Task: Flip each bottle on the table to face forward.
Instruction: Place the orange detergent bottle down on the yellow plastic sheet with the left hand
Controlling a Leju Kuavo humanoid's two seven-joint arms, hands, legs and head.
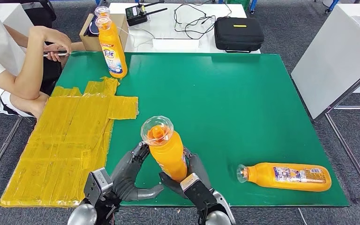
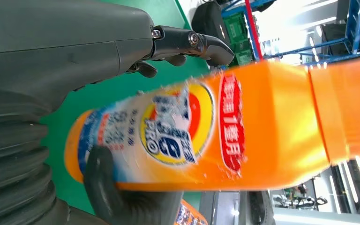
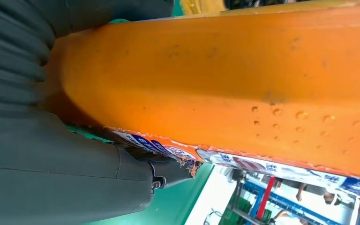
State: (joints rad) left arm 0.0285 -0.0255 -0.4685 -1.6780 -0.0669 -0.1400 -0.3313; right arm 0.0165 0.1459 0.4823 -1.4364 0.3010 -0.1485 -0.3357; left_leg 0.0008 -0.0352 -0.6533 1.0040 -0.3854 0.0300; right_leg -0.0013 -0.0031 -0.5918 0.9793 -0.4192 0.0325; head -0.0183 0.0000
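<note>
**A:** What does the head view show?

**B:** A green table [image 1: 243,103]. Near its front edge an orange bottle [image 1: 167,152] is held in the air with a clear cap on top, plain orange side toward the camera. The right hand [image 1: 190,176] wraps around its lower body and holds it. The left hand [image 1: 130,174] sits against the bottle's other side, fingers spread and thumb out well above the table; whether it grips I cannot tell here. A second bottle [image 1: 286,176] lies on its side near the front right corner, label up, cap pointing left. A third bottle [image 1: 112,44] stands at the far left edge, label facing the camera. Yellow sheets [image 1: 70,140] cover the table's left part. A person's arm [image 1: 30,61] rests at the far left corner.

**A:** And the left wrist view?

**B:** The held bottle's printed label faces this camera. A dark finger lies across the label's end; other fingers are apart above, off the bottle.

**A:** The right wrist view?

**B:** The bottle's plain orange side, close up, with the label's edge visible. A grey finger presses against that edge.
</note>
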